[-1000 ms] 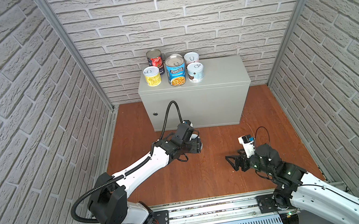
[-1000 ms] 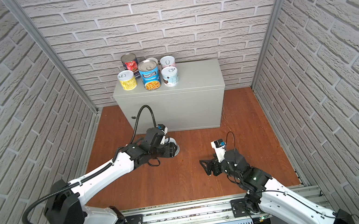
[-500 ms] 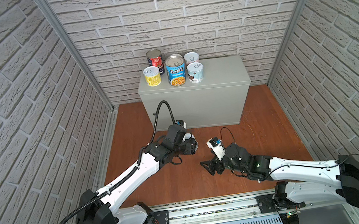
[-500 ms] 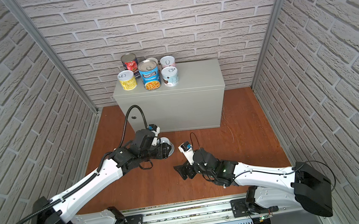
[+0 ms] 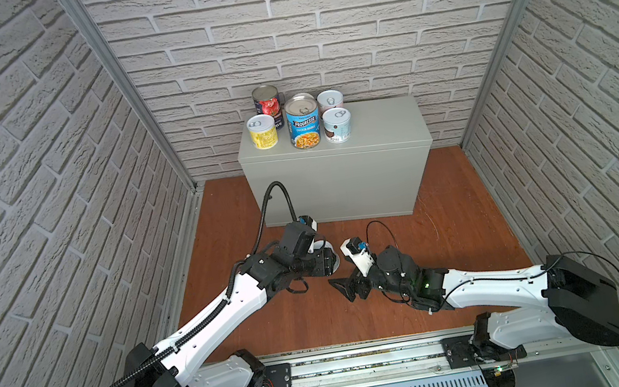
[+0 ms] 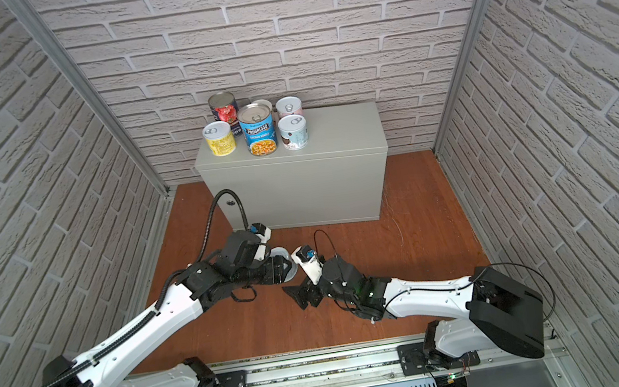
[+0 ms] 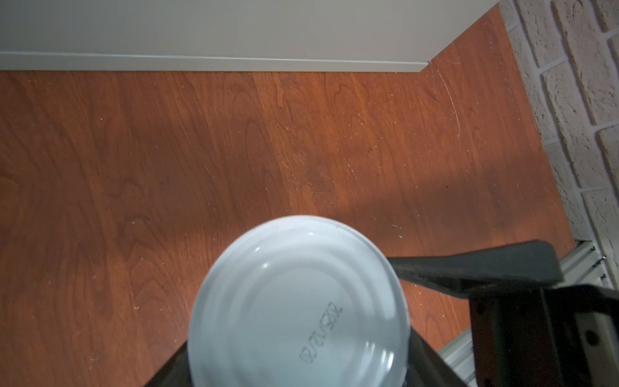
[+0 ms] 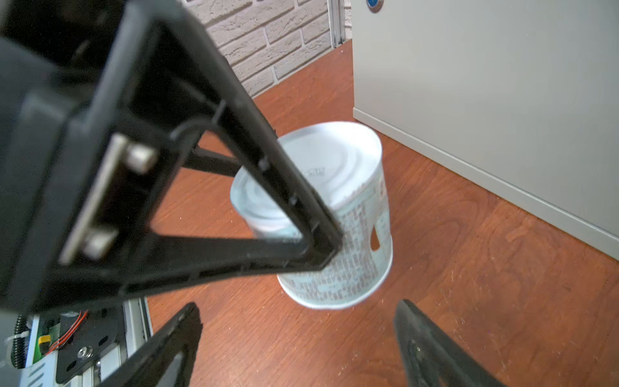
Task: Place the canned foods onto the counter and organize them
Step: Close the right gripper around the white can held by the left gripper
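Now the left end effector (image 5: pixel 328 263) grips a pale can (image 7: pixel 298 301).

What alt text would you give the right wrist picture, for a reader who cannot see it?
A pale-labelled can, plain metal end up, is clamped in the left claw over a reddish wooden floor, beside a grey cabinet. The right claw stands open and empty, short of the can.
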`<state>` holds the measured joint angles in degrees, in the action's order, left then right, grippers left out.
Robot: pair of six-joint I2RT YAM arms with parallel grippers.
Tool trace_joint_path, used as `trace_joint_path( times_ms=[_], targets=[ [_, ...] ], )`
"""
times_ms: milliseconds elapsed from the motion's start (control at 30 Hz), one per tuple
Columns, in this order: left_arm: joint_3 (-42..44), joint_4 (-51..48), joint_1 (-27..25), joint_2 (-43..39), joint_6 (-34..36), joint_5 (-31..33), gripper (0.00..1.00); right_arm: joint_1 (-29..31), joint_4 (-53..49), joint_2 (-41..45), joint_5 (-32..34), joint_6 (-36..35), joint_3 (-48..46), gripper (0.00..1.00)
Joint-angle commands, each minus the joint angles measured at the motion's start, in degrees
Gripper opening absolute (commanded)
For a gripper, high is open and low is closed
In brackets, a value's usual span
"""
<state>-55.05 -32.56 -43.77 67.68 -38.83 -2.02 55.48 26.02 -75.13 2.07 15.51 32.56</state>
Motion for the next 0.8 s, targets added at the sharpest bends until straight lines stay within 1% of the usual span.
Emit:
trace_joint_path(
  times_ms=[0,200,400,567,767],
  targets=[
    [-3.4,0.5,0.3,-1.9,-0.3,-4.3,0.61,0.4,6.9,-0.8,-0.5,-1.9,0.4,0.91],
    [-5.0,-2.1,0.3,-2.4,0.2,-7.8,0.61,0.4,6.1,-2.1,-0.2,-4.2,2.4,0.91],
    [-5.3,-3.2,0.3,-2.6,0.0,-11.2,0.61,0.5,6.1,-1.4,0.5,-5.7,2.8,0.91],
    [-4.6,-2.4,0.3,-3.0,-0.8,-13.6,0.61,0.5,7.6,-1.7,0.5,-5.9,3.0,0.91],
    [-3.4,-0.1,0.4,-4.0,-2.2,-14.8,0.61,0.5,8.7,-1.9,1.9,-5.5,2.6,0.89]
  ],
)
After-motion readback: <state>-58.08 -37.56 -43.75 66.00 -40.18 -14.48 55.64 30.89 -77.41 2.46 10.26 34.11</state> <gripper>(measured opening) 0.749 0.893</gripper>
